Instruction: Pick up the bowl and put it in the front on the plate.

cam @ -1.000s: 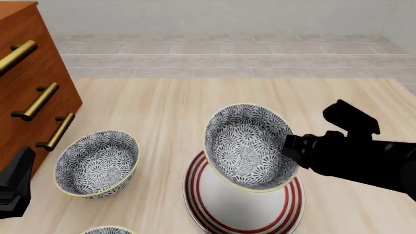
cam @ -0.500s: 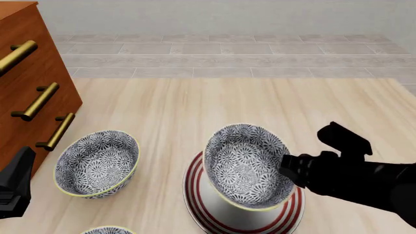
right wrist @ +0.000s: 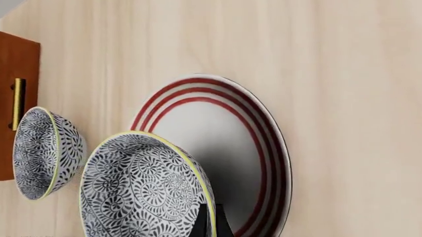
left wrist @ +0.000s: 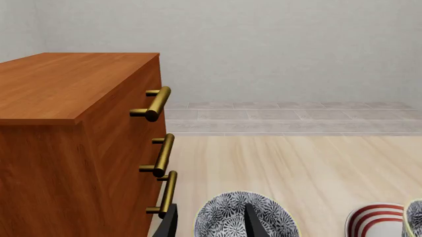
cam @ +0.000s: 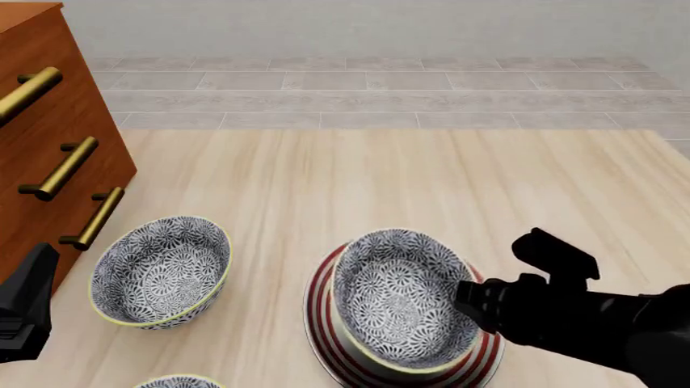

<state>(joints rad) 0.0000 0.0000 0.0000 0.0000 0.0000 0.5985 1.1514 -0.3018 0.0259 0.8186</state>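
1. Over the last second the right gripper (cam: 466, 301) has come down with the bowl (cam: 397, 303), which hung tilted above the plate (cam: 319, 311) and now sits low over it, close to level.
2. The right gripper is clamped on the bowl's right-hand rim; the right wrist view shows a dark finger (right wrist: 212, 223) pressed against the outside of the wall just under the yellow-green edge.
3. The bowl is inside the plate's red rings, toward their left side. Whether its base touches the plate I cannot tell; the wrist view shows only shadow between them.
4. Judged step: the final lowering and set-down. The next move calls for a slight further descent if any gap remains, then parting the fingers and lifting clear without dragging the rim.
5. Further out, a second patterned bowl (cam: 161, 271) stands left of the plate, near the wooden drawer cabinet (cam: 44, 170).
6. The left gripper (left wrist: 207, 224) idles to the left of that second bowl, its fingers apart and holding nothing.
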